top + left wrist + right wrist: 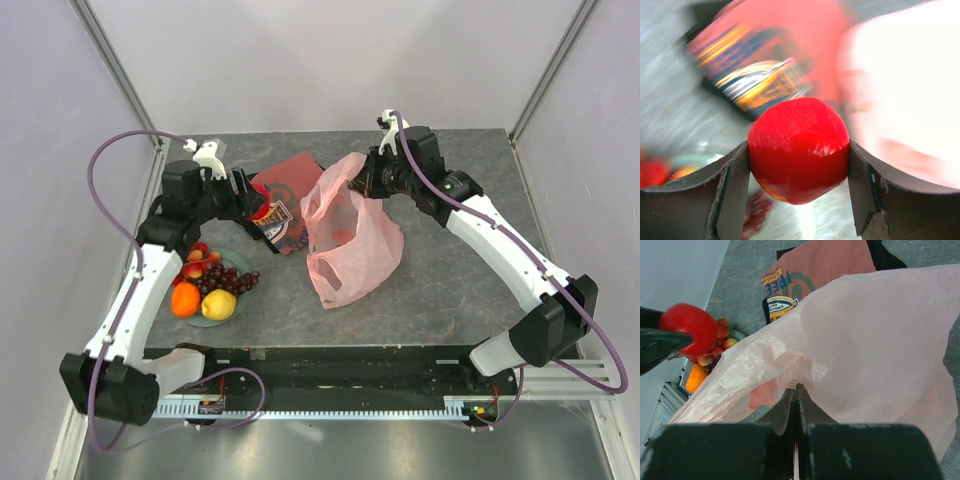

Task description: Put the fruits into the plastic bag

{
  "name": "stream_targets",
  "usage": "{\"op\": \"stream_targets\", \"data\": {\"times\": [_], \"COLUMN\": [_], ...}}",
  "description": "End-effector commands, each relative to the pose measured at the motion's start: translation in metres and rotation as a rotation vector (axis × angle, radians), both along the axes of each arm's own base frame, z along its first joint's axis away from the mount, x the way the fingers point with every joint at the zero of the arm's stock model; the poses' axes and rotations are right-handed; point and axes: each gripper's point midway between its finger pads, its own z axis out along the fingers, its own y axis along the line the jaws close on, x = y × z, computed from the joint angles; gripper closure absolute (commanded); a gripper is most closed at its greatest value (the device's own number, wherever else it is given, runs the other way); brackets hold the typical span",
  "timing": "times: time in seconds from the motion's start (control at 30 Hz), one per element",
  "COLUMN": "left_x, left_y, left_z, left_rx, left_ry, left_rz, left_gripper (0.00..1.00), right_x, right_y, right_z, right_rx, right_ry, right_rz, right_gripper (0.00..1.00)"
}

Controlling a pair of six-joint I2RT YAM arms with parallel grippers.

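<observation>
My left gripper (pixel 798 165) is shut on the red apple (pixel 798 150) and holds it in the air above the red printed cloth, left of the pink plastic bag (pixel 350 240). In the top view the left gripper (pixel 256 205) is near the bag's left rim. My right gripper (pixel 797 390) is shut on a gathered edge of the bag (pixel 865 350) and holds it lifted; it shows in the top view (pixel 366 178). The apple also shows in the right wrist view (pixel 690 327). The orange (pixel 185 299), lemon (pixel 218 304), grapes (pixel 230 279) and small red pieces (pixel 197 262) lie on the green plate (pixel 203 320).
A folded red printed cloth (pixel 285 195) lies behind the plate, left of the bag. Grey walls and metal posts stand round the table. A black rail (pixel 330 365) runs along the near edge between the arm bases.
</observation>
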Motion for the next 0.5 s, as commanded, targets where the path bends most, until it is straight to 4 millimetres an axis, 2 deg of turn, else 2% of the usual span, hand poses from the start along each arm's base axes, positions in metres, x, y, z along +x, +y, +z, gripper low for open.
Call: {"op": "stream_targets", "data": {"times": [0.0, 0.03, 0.13, 0.23, 0.3, 0.37, 0.4, 0.47], "left_x": [-0.039, -0.045, -0.072, -0.091, -0.108, -0.116, -0.129, -0.133], "left_y": [-0.074, -0.080, -0.102, -0.131, -0.154, -0.174, -0.188, -0.207], "left_z": [0.107, 0.129, 0.168, 0.191, 0.199, 0.207, 0.213, 0.205], "left_rx": [-0.307, -0.357, -0.483, -0.527, -0.554, -0.574, -0.587, -0.592], "left_ry": [-0.297, -0.354, -0.379, -0.376, -0.358, -0.336, -0.330, -0.283], "left_rz": [-0.390, -0.429, -0.535, -0.653, -0.752, -0.838, -0.899, -0.959], "left_gripper": [0.70, 0.71, 0.74, 0.76, 0.78, 0.78, 0.79, 0.79], "right_x": [0.008, 0.008, 0.007, 0.006, 0.006, 0.006, 0.005, 0.005], "right_y": [0.004, 0.004, 0.005, 0.005, 0.006, 0.007, 0.007, 0.006], "right_z": [0.022, 0.022, 0.020, 0.015, 0.014, 0.014, 0.016, 0.019], "right_rx": [0.037, 0.039, 0.040, 0.040, 0.043, 0.044, 0.046, 0.048], "right_ry": [-0.049, -0.048, -0.039, -0.026, -0.019, -0.018, -0.021, -0.029], "right_rz": [-0.002, -0.002, 0.000, 0.004, 0.006, 0.011, 0.012, 0.009], "right_gripper": [1.00, 1.00, 1.00, 1.00, 1.00, 1.00, 1.00, 1.00]}}
